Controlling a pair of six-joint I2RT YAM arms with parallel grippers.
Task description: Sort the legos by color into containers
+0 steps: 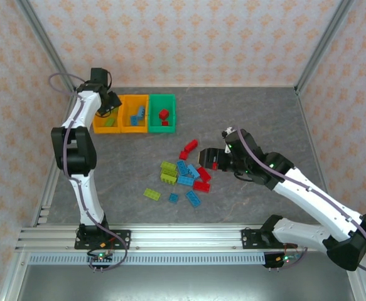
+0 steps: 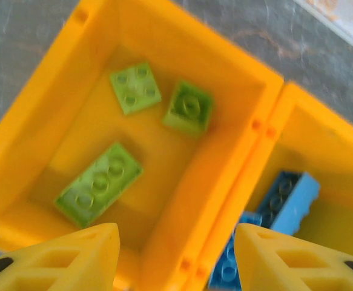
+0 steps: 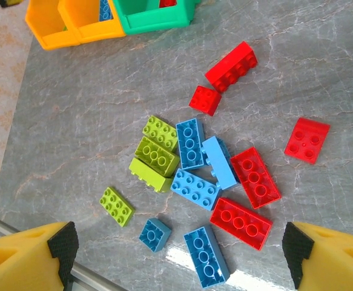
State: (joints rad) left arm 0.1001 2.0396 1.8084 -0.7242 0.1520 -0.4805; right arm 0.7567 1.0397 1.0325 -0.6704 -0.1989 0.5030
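We see most of the legos (image 1: 184,172) lying loose in one cluster on the table, with red, blue and green mixed and several touching. The right gripper (image 1: 206,157) hovers at the cluster's right edge. In its wrist view the bricks lie below and between its fingers (image 3: 28,257), which stand wide apart with nothing in them. One red brick (image 3: 307,139) lies a little apart from the cluster, on the right-finger side.

The other legos are in three bins standing in a row at the far left of the table. The left gripper (image 2: 175,233) hangs over the left orange bin (image 2: 55,91). Its fingers are apart and nothing is between them. Three green bricks (image 2: 98,185) lie on that bin's floor beneath it. The middle orange bin (image 2: 321,139) touches it and holds blue bricks (image 2: 288,200). The green bin (image 1: 151,116) holds red ones.

The table (image 1: 264,113) is grey and marbled. A metal rail (image 1: 183,237) runs along its near edge, where the arms are bolted. Walls (image 1: 201,37) papered in a pale peach pattern close it in, with metal posts (image 1: 324,44) at the corners.
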